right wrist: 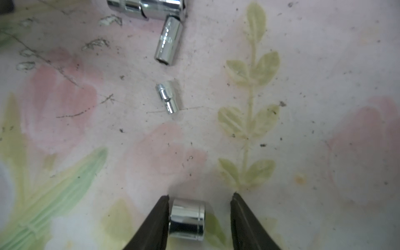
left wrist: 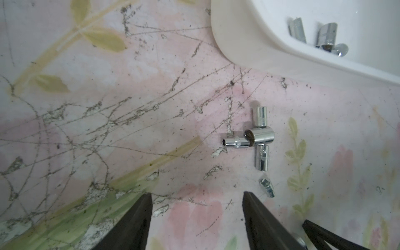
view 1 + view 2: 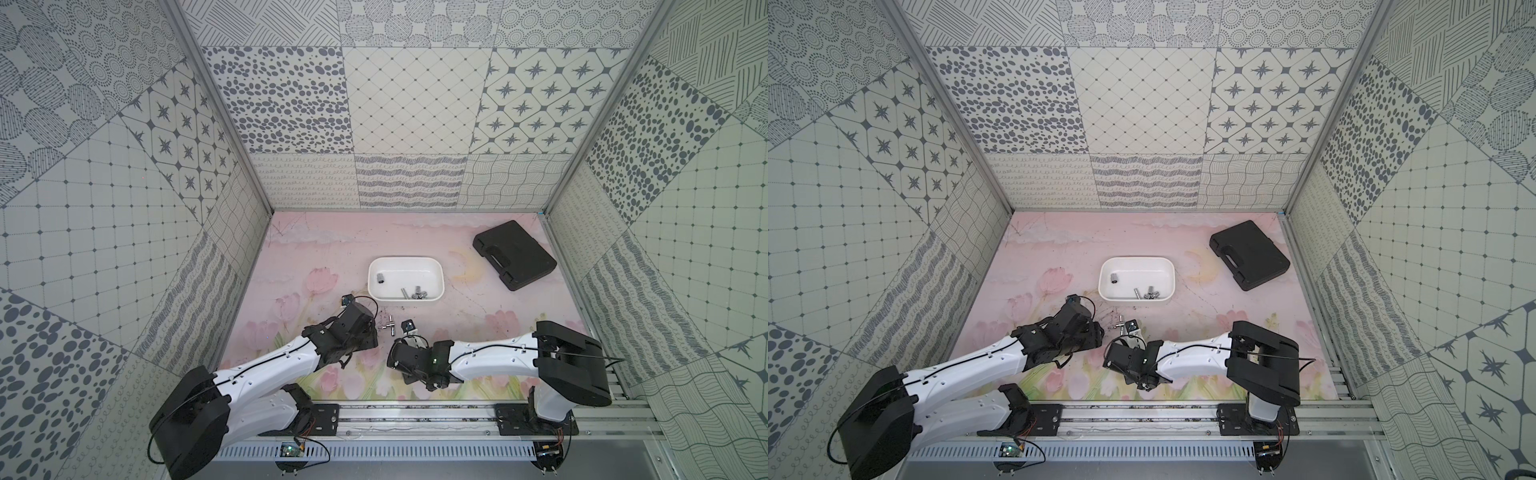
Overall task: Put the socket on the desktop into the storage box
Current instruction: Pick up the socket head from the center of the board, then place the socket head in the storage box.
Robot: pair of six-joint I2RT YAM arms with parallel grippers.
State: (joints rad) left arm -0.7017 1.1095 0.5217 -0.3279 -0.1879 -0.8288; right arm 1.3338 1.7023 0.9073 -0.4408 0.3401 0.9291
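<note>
Several chrome sockets lie on the pink flowered desktop just in front of the white storage box [image 3: 415, 270], which holds several more sockets [image 3: 415, 294]. In the left wrist view four of them form a touching cluster [image 2: 259, 137], with a small one [image 2: 267, 187] lying apart. My left gripper [image 2: 197, 194] is open over bare mat, short of that cluster. My right gripper [image 1: 200, 194] is open around a short wide socket [image 1: 187, 218]. That socket touches one finger, with a clear gap to the other. Beyond it lie a small stepped socket [image 1: 167, 98] and a longer one [image 1: 167, 41].
A flat black hard-shell case [image 3: 515, 253] lies at the back right near the wall. The box's rounded corner [image 2: 249, 43] is close beyond the socket cluster. Patterned walls enclose the desktop on three sides, and both arms meet near the front middle.
</note>
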